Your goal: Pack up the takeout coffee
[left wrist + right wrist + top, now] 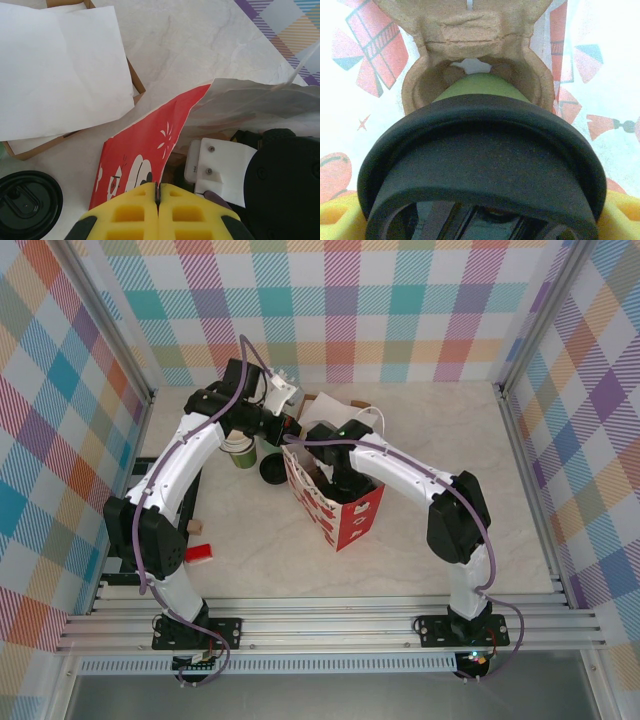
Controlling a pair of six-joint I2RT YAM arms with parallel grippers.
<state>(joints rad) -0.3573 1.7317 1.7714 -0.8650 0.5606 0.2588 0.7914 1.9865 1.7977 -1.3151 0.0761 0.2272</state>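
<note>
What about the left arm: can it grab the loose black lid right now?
Probably not yet: the left gripper is pinching the red bag. The black lid lies nearby, uncovered.

Two arms: left arm point(185, 465), right arm point(400, 472). Two grippers: left gripper point(158, 202), right gripper point(480, 215). One paper bag point(360, 520). One lidded green cup point(480, 85). One cardboard cup holder point(470, 30). One loose black lid point(272, 471). One cardboard box point(137, 84) holding white paper point(55, 70). One stack of lidless cups point(241, 452), number within unclear. One small red piece point(198, 553), one small brown block point(195, 527).
</note>
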